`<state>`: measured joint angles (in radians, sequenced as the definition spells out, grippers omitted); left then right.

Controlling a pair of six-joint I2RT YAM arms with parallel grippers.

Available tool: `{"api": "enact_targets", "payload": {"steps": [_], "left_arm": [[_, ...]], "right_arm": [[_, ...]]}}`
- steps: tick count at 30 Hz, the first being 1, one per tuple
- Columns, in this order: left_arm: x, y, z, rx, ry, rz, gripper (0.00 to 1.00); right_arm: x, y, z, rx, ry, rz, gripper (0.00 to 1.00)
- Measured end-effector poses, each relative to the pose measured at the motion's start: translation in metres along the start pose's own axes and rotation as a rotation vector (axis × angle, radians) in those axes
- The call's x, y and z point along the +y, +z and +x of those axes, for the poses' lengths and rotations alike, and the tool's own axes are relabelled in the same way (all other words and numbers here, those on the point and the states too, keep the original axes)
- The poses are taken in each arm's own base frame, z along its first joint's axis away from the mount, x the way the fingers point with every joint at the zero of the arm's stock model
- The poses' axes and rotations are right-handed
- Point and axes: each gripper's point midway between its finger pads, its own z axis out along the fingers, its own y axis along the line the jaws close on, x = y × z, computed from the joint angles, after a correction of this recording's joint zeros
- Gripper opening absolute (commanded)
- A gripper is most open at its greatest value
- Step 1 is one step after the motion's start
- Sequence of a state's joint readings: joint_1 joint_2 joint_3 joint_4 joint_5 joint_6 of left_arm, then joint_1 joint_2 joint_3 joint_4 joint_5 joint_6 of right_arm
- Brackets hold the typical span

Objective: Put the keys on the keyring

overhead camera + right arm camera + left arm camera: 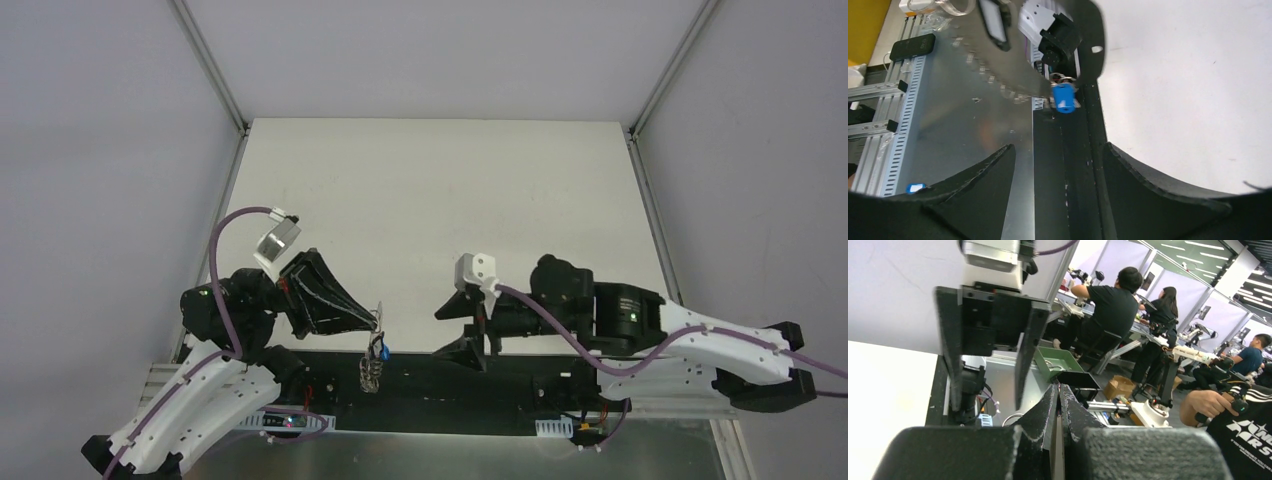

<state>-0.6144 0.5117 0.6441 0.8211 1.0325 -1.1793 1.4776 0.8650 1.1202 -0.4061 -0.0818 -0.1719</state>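
My left gripper [376, 322] is shut, pinching the top of the thin wire keyring [379, 314] above the table's near edge. From the keyring hang a blue-headed key [381, 350] and a bunch of small silver keys [371, 374]. In the left wrist view its fingers [1050, 405] press together, and a curve of the wire keyring [1009, 418] shows beside them. My right gripper [456, 329] stands open a short way to the right of the keys, holding nothing. The right wrist view shows the blue-headed key [1064, 97] ahead of the open right gripper [1058, 150], under the left gripper [1060, 35].
A black strip [520, 372] runs along the near edge of the white table [440, 190], with a slotted metal rail [893, 125] beyond it. Grey walls enclose the table. A green tray [1055, 362] and people at benches show past the table's edge.
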Motion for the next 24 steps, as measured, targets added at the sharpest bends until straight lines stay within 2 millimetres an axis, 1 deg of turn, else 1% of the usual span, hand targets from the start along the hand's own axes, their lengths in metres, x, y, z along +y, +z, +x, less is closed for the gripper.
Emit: {"api": "enact_targets", "payload": {"steps": [4,6,9,14,17,21,24], "left_arm": [[0.004,0.0,0.006,0.032,-0.023,0.021,0.0],[0.005,0.0,0.009,0.041,-0.03,0.029,0.0],[0.002,0.0,0.01,0.052,-0.025,0.047,0.0],[-0.007,-0.001,0.011,0.064,0.003,0.085,0.0],[-0.008,-0.001,0.011,0.067,0.009,0.098,0.0],[-0.009,0.0,0.011,0.069,0.005,0.113,0.0],[-0.011,0.0,0.011,0.07,0.007,0.126,0.0]], "right_arm": [[-0.023,0.014,0.008,0.06,0.092,-0.02,0.7],[-0.029,0.017,0.01,0.078,0.126,-0.042,0.72],[-0.028,0.017,0.008,0.083,0.153,-0.105,0.75],[-0.022,0.014,-0.004,0.072,0.181,-0.232,0.79],[-0.024,0.019,-0.011,0.065,0.192,-0.292,0.8],[-0.03,0.025,-0.009,0.076,0.21,-0.348,0.82],[-0.032,0.03,-0.01,0.073,0.214,-0.387,0.86]]}}
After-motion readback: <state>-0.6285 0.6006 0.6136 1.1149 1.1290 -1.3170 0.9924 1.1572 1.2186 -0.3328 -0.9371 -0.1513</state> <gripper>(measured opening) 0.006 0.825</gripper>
